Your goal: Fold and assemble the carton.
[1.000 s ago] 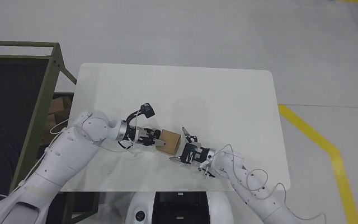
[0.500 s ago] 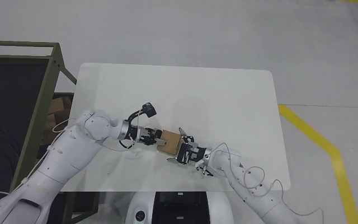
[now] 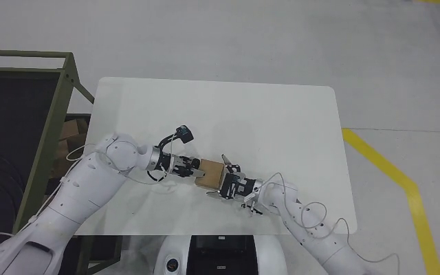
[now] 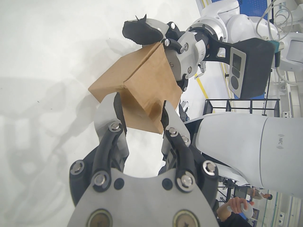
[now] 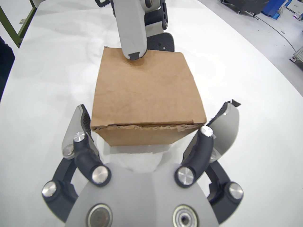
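"While the carton [image 3: 208, 173] lies between the two arms, which gripper actually has it?"

"The left gripper [image 4: 140, 101]. Its fingers are clamped on one end of the box, one on each side of a corner. From the right wrist you can see one fingertip pressed on the top face at its far edge."

"And the right gripper [image 5: 156, 107]?"

"Spread wide, holding nothing. Its two fingers stand on either side of the carton's other end — one just beside a corner, the other a little apart from the cardboard."

"Where is all this on the surface [image 3: 275, 117]?"

"Near the middle, a little toward the front edge. The carton is brown, box-shaped and folded shut on top, with a ragged seam along the top edge that faces the right gripper."

"Does it sit flat?"

"I cannot tell — from the left wrist it looks tilted."

"Anything else around?"

"A green metal frame [image 3: 48, 103] stands off the surface's left side, and a yellow line [image 3: 385, 161] crosses the floor to the right."
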